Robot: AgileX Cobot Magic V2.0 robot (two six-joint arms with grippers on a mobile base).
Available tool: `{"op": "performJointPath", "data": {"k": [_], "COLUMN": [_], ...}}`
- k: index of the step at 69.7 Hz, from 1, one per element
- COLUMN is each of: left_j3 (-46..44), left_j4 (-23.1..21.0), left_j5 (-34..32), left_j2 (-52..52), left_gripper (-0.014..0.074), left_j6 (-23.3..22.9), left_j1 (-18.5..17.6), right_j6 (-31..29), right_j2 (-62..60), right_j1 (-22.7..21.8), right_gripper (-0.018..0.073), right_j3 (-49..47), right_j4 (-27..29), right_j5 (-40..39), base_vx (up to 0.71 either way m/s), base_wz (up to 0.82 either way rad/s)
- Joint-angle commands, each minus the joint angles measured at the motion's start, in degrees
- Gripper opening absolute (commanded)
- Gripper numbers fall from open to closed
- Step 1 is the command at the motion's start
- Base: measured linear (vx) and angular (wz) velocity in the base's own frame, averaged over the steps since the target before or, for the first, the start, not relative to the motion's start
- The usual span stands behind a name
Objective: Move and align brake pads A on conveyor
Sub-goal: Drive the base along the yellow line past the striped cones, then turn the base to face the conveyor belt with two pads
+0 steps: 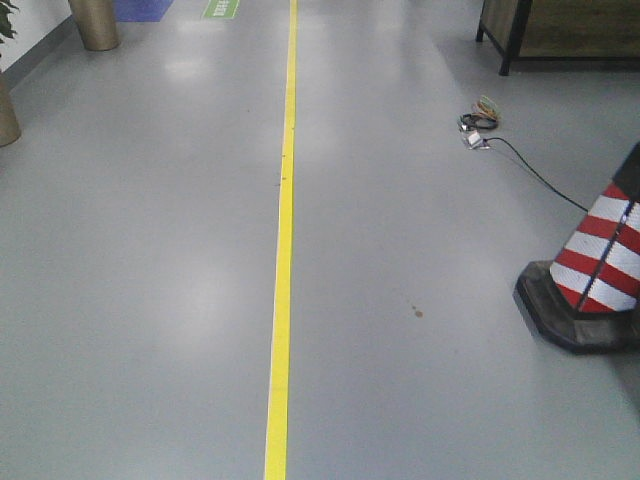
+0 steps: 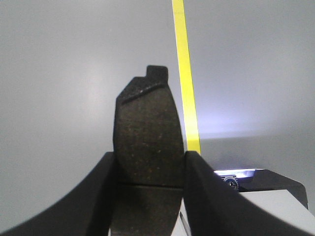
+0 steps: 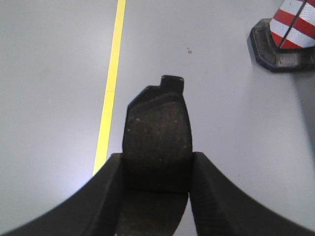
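In the left wrist view, a dark-grey brake pad (image 2: 147, 128) with a thin cross groove stands clamped between the black fingers of my left gripper (image 2: 150, 164), which is shut on it. The right wrist view shows a second brake pad (image 3: 157, 132) held the same way by my right gripper (image 3: 157, 164), shut on its sides. Both pads hang above the grey floor. The conveyor is out of view. Neither gripper appears in the front view.
Grey floor with a yellow line (image 1: 283, 240) running ahead. A red-and-white traffic cone (image 1: 600, 255) on a black base stands at the right. A cable with connectors (image 1: 480, 128) lies further ahead, near a dark cabinet (image 1: 560, 30). Brass planters (image 1: 93, 22) stand far left.
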Motion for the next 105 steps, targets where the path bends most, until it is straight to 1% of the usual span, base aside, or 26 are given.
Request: {"op": "performJointPath", "data": {"k": [1, 20, 39, 105], "left_j3": [-1.7, -1.7, -1.7, -1.7], "left_j4": [1.0, 1.0, 1.0, 1.2], "left_j5": [-0.7, -0.7, -0.7, -0.7], "left_j2": [0.3, 0.3, 0.3, 0.3], "left_gripper": [-0.0006, -0.0006, -0.0006, -0.0006], "left_j6": [-0.4, -0.4, -0.4, -0.4], "left_j1": [-0.3, -0.3, -0.3, -0.3], "right_j6": [-0.4, -0.4, -0.4, -0.4], "right_j2": [0.4, 0.4, 0.4, 0.4], "right_j1": [-0.2, -0.2, -0.2, -0.2], "right_gripper": [-0.0001, -0.0001, -0.0001, -0.0001], "right_j3": [-1.3, -1.3, -1.3, -1.3], "right_j4": [-1.3, -1.5, -1.5, -1.4], "right_j5": [0.1, 0.0, 0.0, 0.0], "base_vx": [0.63, 0.58, 0.49, 0.42], "base_wz": [0.02, -0.08, -0.46, -0.89]}}
